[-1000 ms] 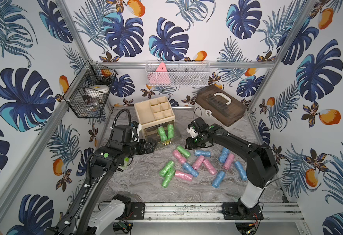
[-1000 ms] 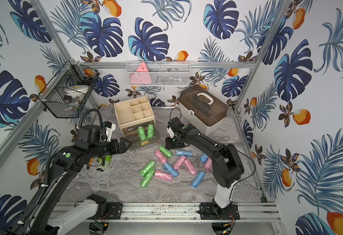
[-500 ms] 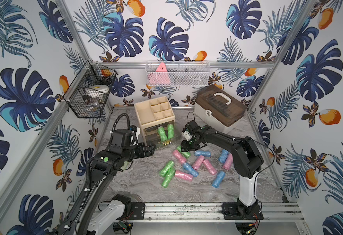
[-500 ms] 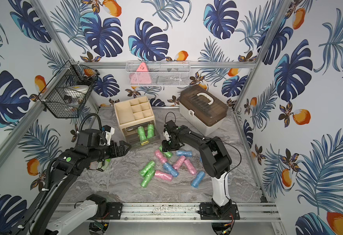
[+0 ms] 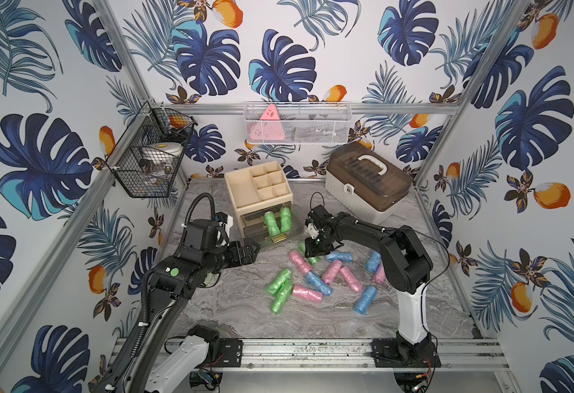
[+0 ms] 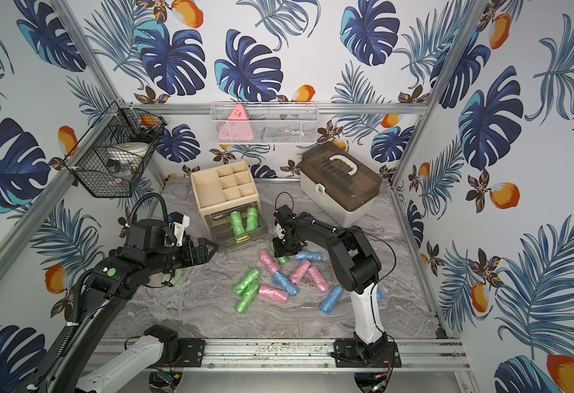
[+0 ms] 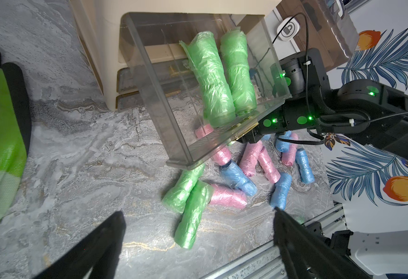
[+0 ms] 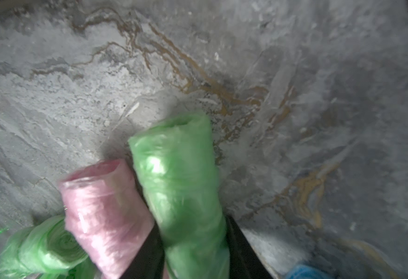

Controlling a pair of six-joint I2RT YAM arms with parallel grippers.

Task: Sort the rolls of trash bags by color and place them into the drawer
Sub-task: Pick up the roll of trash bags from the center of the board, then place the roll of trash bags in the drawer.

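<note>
Two green rolls (image 5: 271,224) in the box seat: they lie side by side in the right half of the clear drawer (image 7: 149,96), ends pointing at its front (tidy work!).
Drawer: pulled well out of the beige organizer (image 5: 258,190), just left of centre frame in both top views, with its front out over the marble-look table (image 5: 245,316).
Right gripper (image 5: 311,255): dead centre of the frame and nose down at the upper edge of the scattered rolls, just right of the drawer front.
Right grip: the dark fingers (image 8: 236,241) are clamped on either side of a green roll (image 8: 181,181), pinching it toward one end. Whether it is clear of the table I cannot tell, as the wrist picture is blurred.
Neighbour: a pink roll (image 8: 101,212) sits just beside the pinched one, outside the fingers.
Loose rolls (image 5: 331,272): pink, blue and green ones are strewn below and right of centre, some touching and some overlapping. A green pair (image 5: 280,289) lies together at the left edge of the scatter, and one blue roll (image 5: 365,299) lies apart at its lower right.
Left gripper (image 5: 253,252): left of centre, level with the drawer front and just short of its left corner. Its jaws are spread wide with nothing between them.
Green glove (image 7: 2,145): flat on the table by the left arm, well apart from the rolls.
Back of the table: a white box with a brown lid (image 5: 367,180), lid down, sits upper right of centre.
</note>
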